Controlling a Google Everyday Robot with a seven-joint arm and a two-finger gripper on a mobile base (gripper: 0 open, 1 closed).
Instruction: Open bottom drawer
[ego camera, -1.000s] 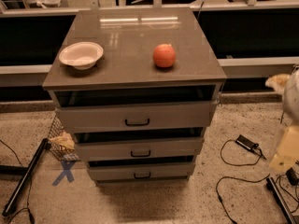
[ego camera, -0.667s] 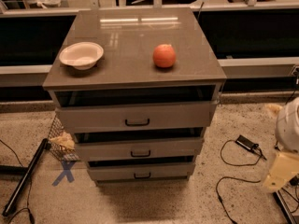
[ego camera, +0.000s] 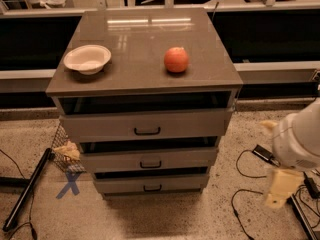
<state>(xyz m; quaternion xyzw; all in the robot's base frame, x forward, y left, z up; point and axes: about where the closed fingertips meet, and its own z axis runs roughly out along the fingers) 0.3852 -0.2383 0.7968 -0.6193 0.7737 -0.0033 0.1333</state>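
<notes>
The bottom drawer [ego camera: 152, 184] is the lowest and slimmest grey-taupe front of the cabinet, with a small black bar handle [ego camera: 152, 188] at its centre. A dark gap shows above its front edge. My arm's white rounded joint [ego camera: 300, 144] hangs at the right of the view. Below it, the pale beige gripper [ego camera: 277, 189] is blurred and hangs over the floor, well to the right of the drawer and about level with it. It touches nothing.
On the cabinet top [ego camera: 145, 39] sit a white bowl [ego camera: 87, 59] and an orange fruit [ego camera: 176, 59]. The middle drawer [ego camera: 150, 159] and top drawer [ego camera: 145, 125] are above. Black cables [ego camera: 245, 204] lie on the floor at right. A wire basket [ego camera: 65, 151], blue X mark [ego camera: 70, 184] and black pole [ego camera: 27, 189] are at left.
My arm has come in from the right edge, moving left and downward, and the beige gripper now sits lower and closer to the cabinet. The drawers look unchanged.
</notes>
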